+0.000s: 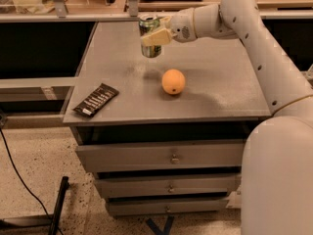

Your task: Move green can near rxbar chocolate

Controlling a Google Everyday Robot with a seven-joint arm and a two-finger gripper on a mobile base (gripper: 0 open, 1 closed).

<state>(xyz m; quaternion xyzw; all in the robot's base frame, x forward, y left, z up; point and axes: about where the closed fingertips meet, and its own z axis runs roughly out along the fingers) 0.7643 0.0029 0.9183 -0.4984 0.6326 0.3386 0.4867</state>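
The pick-up looks done and the carry is what remains, as I judge it; the green can is in the gripper, which hangs beyond the orange, toward the far edge of the cabinet top and a little to the bar's side of the fruit; a faint shadow on the surface between can and orange suggests the can is held clear of the top, not standing on it, though I cannot be sure of the gap; the rxbar chocolate lies flat on the opposite side of the orange from the gripper's reach, nearer the front edge and well apart from both fruit and can; so the can is not yet near the bar, and the travel past the orange and the setting down are left; the fingers are clamped across the can's middle, a pale pad covering the label band, with the silver top showing above them and the dark lower body below; the can sits upright in the grasp; the arm stretches in from the side of the orange away from the bar.
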